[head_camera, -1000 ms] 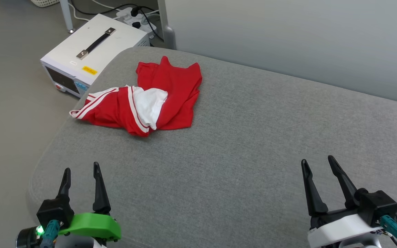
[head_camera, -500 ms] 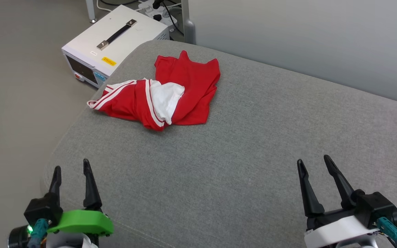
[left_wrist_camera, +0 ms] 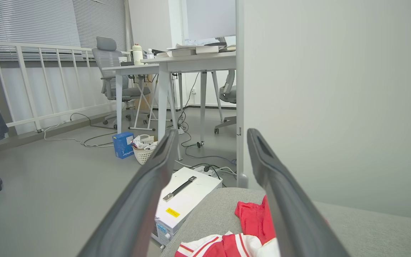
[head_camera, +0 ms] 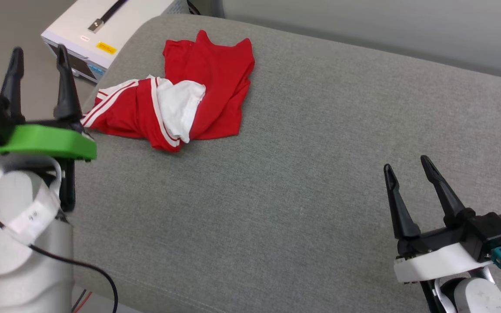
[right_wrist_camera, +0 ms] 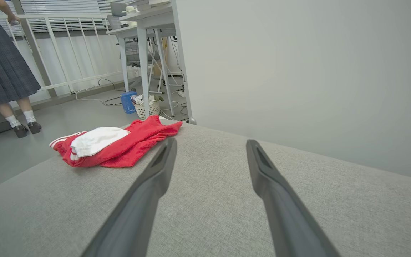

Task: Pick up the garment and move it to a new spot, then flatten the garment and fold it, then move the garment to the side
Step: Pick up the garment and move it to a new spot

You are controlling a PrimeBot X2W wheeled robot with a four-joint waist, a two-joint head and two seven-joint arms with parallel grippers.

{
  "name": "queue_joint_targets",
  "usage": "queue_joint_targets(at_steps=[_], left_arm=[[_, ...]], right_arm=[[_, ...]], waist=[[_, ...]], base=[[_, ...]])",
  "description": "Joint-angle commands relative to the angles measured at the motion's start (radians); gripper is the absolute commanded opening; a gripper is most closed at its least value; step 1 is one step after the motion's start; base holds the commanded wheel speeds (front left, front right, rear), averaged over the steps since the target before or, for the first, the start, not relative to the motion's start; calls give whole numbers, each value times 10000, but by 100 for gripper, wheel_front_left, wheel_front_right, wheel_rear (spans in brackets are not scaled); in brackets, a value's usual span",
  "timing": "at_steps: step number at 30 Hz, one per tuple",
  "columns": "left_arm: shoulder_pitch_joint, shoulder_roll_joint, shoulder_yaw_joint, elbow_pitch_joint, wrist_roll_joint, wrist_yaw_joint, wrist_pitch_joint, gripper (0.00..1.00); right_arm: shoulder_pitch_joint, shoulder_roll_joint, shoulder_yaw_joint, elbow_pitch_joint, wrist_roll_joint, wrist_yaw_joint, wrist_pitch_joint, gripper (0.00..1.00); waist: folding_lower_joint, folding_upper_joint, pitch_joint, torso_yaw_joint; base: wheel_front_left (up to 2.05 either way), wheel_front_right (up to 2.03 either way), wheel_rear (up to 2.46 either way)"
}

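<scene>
- My left end effector [head_camera: 38, 48] sits at the upper left of the head frame, just left of the edge of the grey padded surface [head_camera: 298, 182]. Its two dark fingers are spread apart and hold nothing.
- My right end effector [head_camera: 406, 163] is at the lower right over the surface, fingers likewise apart and empty.
- The red shirt [head_camera: 215, 87] lies crumpled at the upper left of the surface, near its edge. A white sleeve [head_camera: 176, 108] sits on top and striped trim shows.
- The shirt is near the left end effector and well apart from the right one.
- A white box [head_camera: 85, 39] with a black handle stands on the floor beyond that corner.
- In the right wrist frame, a person [right_wrist_camera: 2, 64] in a dark pleated skirt stands at the upper left.
</scene>
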Motion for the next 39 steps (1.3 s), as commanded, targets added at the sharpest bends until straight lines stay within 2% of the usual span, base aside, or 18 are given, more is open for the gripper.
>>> queue_joint_targets(at_steps=[1,6,10,19,20,21,24,32,37,38,39], left_arm=[[-606,221,-155,221,-203,-60,216,100],[-2318,1092,-1018,686,-677,-107,1031,100],[-3625,1780,-2230,1170,-1486,-111,2207,100],[-5270,2906,-4643,2324,-3985,-113,6625,100],[-5394,3009,-4931,2407,-4347,-114,7235,100],[-5598,3262,-5639,2527,-4818,-114,8373,100],[-5695,3436,-6348,2726,-5221,-114,9416,100],[-5534,3518,-7531,3971,-5590,-114,10506,100],[-5204,3470,-7998,4658,-5911,-114,10644,100],[-5160,3462,-8086,4722,-6005,-114,10604,30],[-5141,3471,-8165,4749,-6057,-114,10551,0]], right_arm=[[-248,-83,-30,-109,-106,-9,-86,100],[-645,-220,1,-364,-131,-9,-86,100],[-989,-346,74,-531,-148,-9,-86,100],[-1417,-473,-39,-795,-177,-9,-86,100],[-1443,-490,-69,-827,-180,-9,-86,100],[-1494,-528,-123,-881,-187,-9,-86,100],[-1606,-579,-148,-922,-181,-9,-86,100],[-2006,-632,-73,-942,-143,-9,-86,100],[-2084,-555,-67,-871,-111,-9,-86,100],[-2062,-537,-87,-848,-105,-9,-86,100],[-2035,-522,-109,-827,-101,-9,-86,100]], waist=[[0,0,781,-573],[0,0,1442,-968],[0,0,1946,-1285],[0,0,2673,-1871],[0,0,2778,-1937],[0,0,3012,-2045],[0,0,3285,-2136],[0,0,3846,-2395],[0,0,3859,-2512],[0,0,3809,-2509],[0,0,3757,-2494]], base=[[0,0,0],[0,0,0],[0,0,0],[0,0,0],[0,0,0],[0,0,0],[0,0,0],[0,0,0],[0,0,0],[0,0,0],[0,0,0]])
